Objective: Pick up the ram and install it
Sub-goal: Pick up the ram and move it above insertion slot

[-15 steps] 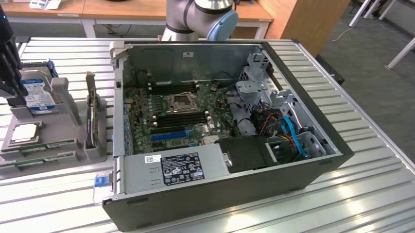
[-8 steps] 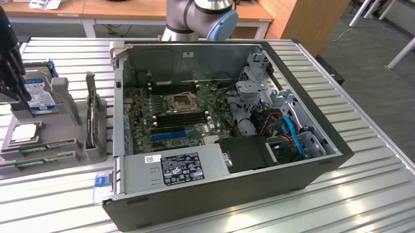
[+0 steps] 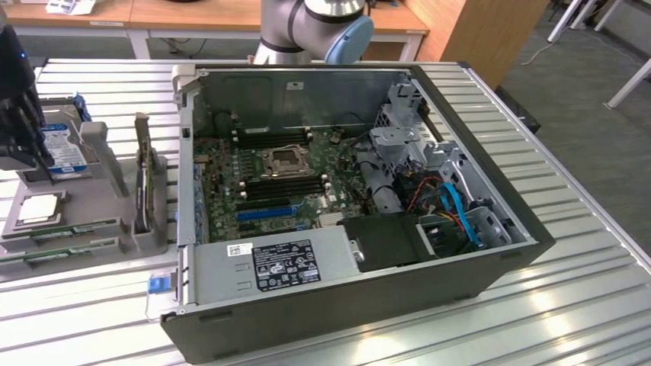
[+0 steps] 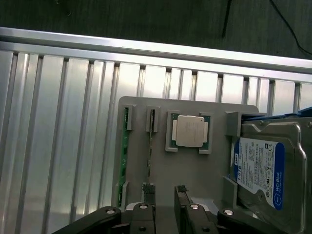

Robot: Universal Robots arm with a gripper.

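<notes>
Green ram (image 4: 150,146) stands on edge in the grey holder (image 4: 217,161), beside the processor chip (image 4: 190,130); its long axis runs straight away from the gripper (image 4: 165,191), almost in line with one finger; the jaws stand part open, holding nothing; a second stick (image 4: 124,156) lies parallel, farther off.

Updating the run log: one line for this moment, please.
hand: open, empty | over: gray holder | ram: in holder

I read "WD Blue" on the label (image 4: 258,173) of the hard drive (image 4: 273,139) at the grey tray's (image 4: 195,168) end; the power-supply sticker (image 3: 286,268) is illegible.
</notes>
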